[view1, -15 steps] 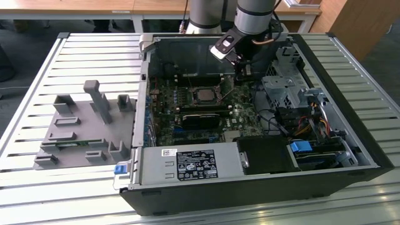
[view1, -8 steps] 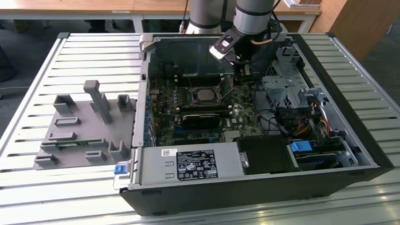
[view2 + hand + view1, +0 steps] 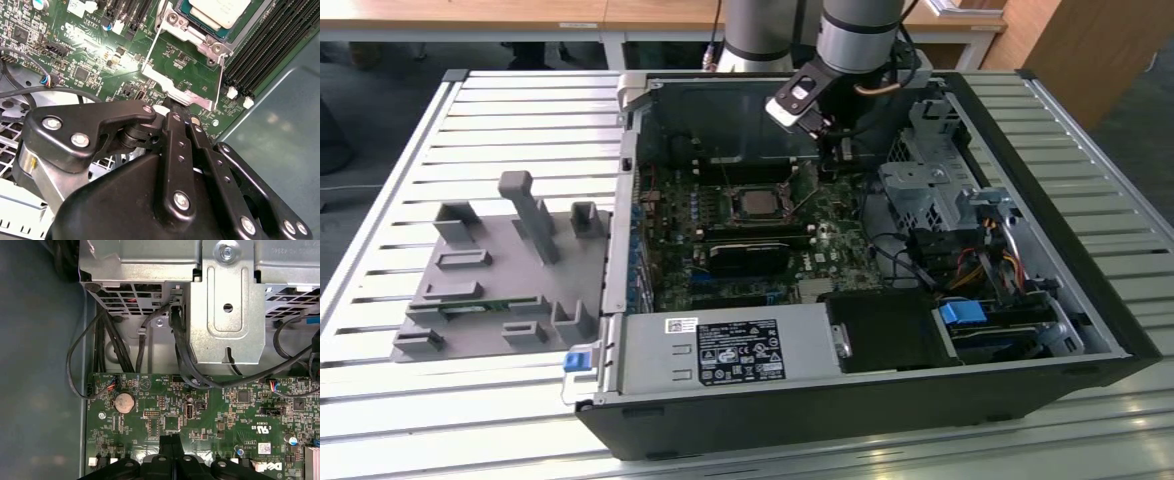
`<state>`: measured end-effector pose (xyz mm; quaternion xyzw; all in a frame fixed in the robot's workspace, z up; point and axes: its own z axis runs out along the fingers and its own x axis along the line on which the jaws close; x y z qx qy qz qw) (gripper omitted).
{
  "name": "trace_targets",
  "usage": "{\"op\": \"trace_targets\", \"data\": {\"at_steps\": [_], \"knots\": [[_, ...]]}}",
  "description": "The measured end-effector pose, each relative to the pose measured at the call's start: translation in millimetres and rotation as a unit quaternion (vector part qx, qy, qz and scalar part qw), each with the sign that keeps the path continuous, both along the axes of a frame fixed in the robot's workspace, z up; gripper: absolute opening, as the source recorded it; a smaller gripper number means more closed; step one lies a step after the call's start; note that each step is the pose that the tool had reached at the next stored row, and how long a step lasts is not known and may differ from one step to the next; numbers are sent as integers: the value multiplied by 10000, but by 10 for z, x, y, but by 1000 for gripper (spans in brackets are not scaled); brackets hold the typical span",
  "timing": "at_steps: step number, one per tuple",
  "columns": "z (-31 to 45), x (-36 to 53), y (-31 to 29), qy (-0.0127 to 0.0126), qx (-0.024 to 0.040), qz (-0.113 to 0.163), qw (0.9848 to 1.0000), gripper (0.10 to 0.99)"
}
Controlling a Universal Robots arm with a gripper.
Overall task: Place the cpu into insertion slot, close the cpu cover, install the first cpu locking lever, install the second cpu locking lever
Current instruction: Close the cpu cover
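The cpu [image 3: 754, 204] [image 3: 220, 10], silver-topped, lies flat in the insertion slot [image 3: 239, 27] on the green motherboard [image 3: 841, 245]. The cpu cover [image 3: 185, 62], a thin silvery frame, is swung up off the slot, and green board shows through its cut-out. My gripper [image 3: 834, 158] [image 3: 179, 112] [image 3: 170, 439] hangs inside the case just beyond the slot. Its black fingers [image 3: 172, 132] are shut together, with the tips against the cover's free edge. Nothing is pinched between them.
The open computer case [image 3: 1067, 300] lies on a slatted table. A metal drive cage [image 3: 927, 195] [image 3: 227, 315] and loose cables [image 3: 180, 350] crowd the exterior view's right. A black module [image 3: 754, 255] and the power supply [image 3: 720, 350] sit nearer the front. A grey fixture [image 3: 500, 265] stands at the left.
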<state>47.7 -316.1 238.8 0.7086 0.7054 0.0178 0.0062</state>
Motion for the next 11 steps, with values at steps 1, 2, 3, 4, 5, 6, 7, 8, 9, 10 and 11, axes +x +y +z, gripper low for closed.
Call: {"op": "trace_targets", "data": {"at_steps": [1, 2, 3, 4, 5, 6, 7, 8, 9, 10, 11], "knots": [[0, -2, 0, 0, 0, 0, 10000, 106], [0, -4, 0, 0, 0, 0, 10000, 106], [0, -6, 0, 0, 0, 0, 10000, 106], [0, -9, 0, 0, 0, 0, 10000, 106], [0, -11, 0, 0, 0, 0, 10000, 106], [0, -14, 0, 0, 0, 0, 10000, 106], [0, -16, 0, 0, 0, 0, 10000, 106], [0, -19, 0, 0, 0, 0, 10000, 106], [0, -22, 0, 0, 0, 0, 10000, 106], [0, -25, 0, 0, 0, 0, 10000, 106], [0, -28, 0, 0, 0, -1, 10000, 106]]}}
